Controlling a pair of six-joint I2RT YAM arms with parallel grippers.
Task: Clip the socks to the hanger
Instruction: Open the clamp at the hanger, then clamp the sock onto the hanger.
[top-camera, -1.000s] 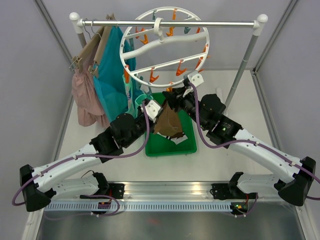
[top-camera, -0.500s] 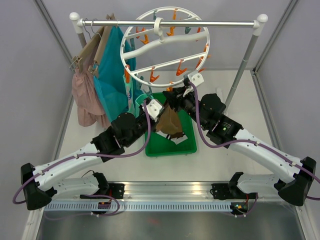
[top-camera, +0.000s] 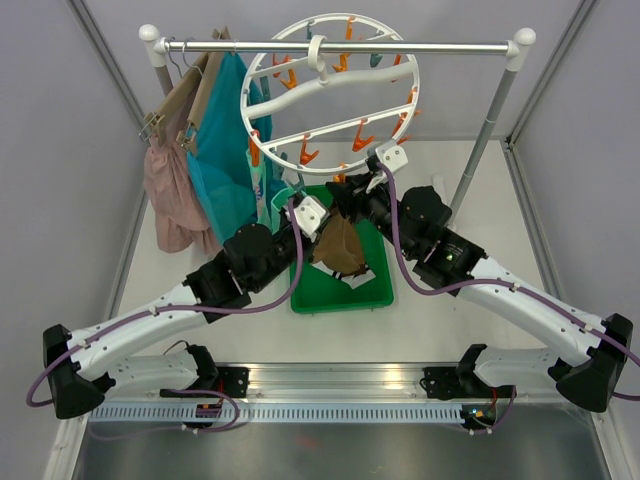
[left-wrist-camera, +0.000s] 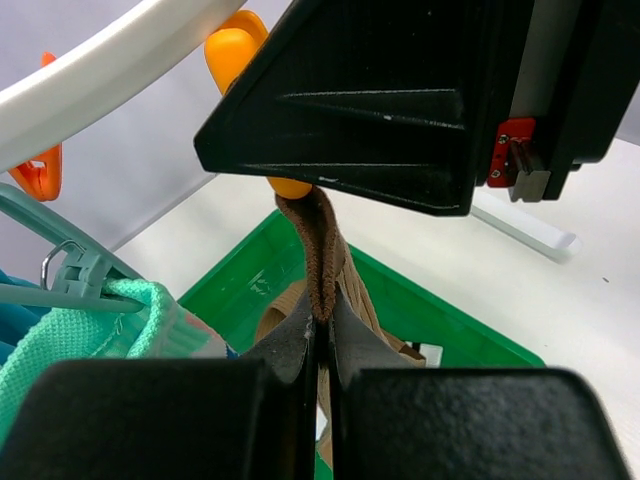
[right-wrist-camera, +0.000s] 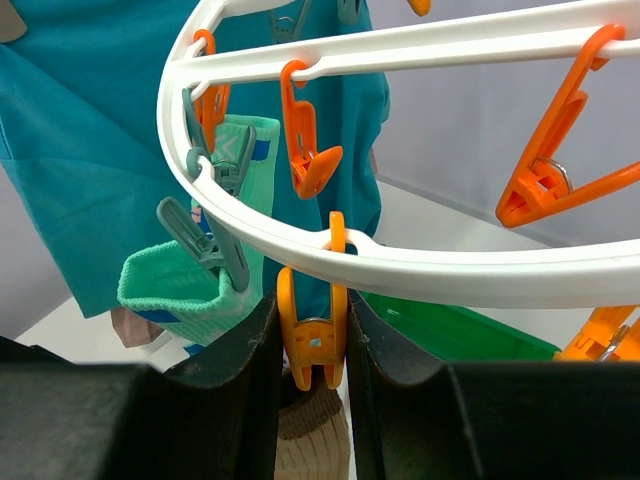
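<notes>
**Top view:** The round white hanger hangs by its hook from a rail, with its face tilted toward the camera. Just under its lower rim a brown sock hangs with its long axis vertical, over a green bin. The left gripper and right gripper meet at the sock's upper end. A teal garment and a pink garment hang at the left.

**Left wrist view:** The left gripper's fingers are pressed together, pinching the sock's edge. The sock runs straight up to an orange peg under the right gripper's black body. A mint sock hangs at the left.

**Right wrist view:** The right gripper's fingers press both sides of the orange peg, which hangs from the ring. The brown sock's top sits just below the peg.
</notes>
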